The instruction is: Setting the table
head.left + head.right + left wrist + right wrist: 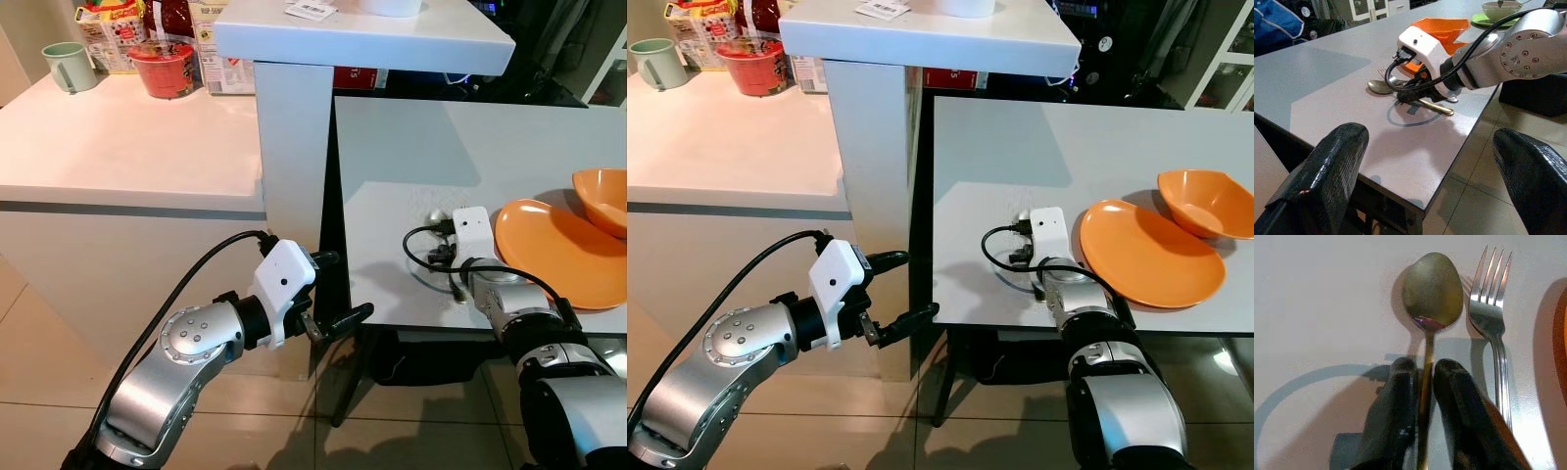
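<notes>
A gold spoon [1432,289] lies on the grey table [411,147] with a silver fork [1491,308] beside it, on the side of the orange plate [549,255]. An orange bowl [602,201] rests on the plate's far edge. My right gripper [1424,377] is low over the table's front edge, shut on the spoon's handle, over a painted circle mark [1400,120]. Off the table's left front corner, above the floor, my left gripper [341,289] is open and holds nothing.
A white pillar [294,147] carrying a raised shelf stands between the table and a white counter [118,147]. On the counter are a green mug [69,67], a red noodle cup [164,69] and boxes. A green plate [1498,18] sits at the table's far end.
</notes>
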Controlling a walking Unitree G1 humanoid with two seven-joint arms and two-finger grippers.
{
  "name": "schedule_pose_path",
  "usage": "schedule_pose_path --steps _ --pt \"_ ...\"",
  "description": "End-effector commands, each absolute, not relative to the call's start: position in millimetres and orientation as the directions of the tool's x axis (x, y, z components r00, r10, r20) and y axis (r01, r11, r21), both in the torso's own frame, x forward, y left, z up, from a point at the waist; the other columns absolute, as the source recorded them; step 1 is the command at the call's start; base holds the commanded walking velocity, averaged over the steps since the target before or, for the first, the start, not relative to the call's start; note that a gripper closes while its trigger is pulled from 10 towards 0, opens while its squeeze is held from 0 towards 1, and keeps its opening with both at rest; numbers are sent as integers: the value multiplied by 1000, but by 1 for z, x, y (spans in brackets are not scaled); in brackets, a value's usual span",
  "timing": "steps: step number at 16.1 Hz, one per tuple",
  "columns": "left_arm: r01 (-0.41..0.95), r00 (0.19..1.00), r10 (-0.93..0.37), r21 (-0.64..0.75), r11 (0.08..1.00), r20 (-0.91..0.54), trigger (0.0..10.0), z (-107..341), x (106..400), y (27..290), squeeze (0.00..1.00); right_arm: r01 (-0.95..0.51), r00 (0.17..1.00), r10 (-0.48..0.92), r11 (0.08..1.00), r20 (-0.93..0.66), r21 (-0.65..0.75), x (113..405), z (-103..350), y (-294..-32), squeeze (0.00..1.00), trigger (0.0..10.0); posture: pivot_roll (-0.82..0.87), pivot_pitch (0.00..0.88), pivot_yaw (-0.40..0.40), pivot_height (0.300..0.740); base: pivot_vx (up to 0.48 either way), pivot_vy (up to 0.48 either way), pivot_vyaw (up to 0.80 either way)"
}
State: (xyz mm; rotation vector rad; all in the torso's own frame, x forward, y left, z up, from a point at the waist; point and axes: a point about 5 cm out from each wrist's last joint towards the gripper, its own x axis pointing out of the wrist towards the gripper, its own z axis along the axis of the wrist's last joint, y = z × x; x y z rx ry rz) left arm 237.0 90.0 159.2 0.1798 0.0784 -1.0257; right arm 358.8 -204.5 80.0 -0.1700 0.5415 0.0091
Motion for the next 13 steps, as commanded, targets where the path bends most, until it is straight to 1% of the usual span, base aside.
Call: schedule_pose_path --steps 1,8,9,10,13 --pt "865 500 -855 133 484 -142 10000 165 236 88 0 -41 867 -44 986 -496 -159 362 87 -209 1000 10000 81 0 -17 740 0 0 0" --pt "867 496 -856 140 479 -143 10000 165 237 88 0 -56 884 -21 987 -467 -151 367 96 -208 1000 10000 79 0 -14 740 0 0 0" --pt "862 503 -853 145 485 -138 10000 166 237 88 0 -57 898 -25 983 -440 -173 369 103 -208 710 10000 79 0 -14 740 0 0 0" --pt "852 519 -845 155 500 -126 10000 167 238 89 0 -54 909 -25 983 -416 -177 370 109 -208 0 10000 79 0 -14 740 0 0 0" --pt "831 550 -830 159 533 -94 10000 169 240 91 0 -53 929 -10 986 -370 -159 367 123 -207 0 10000 70 0 -12 740 0 0 0"
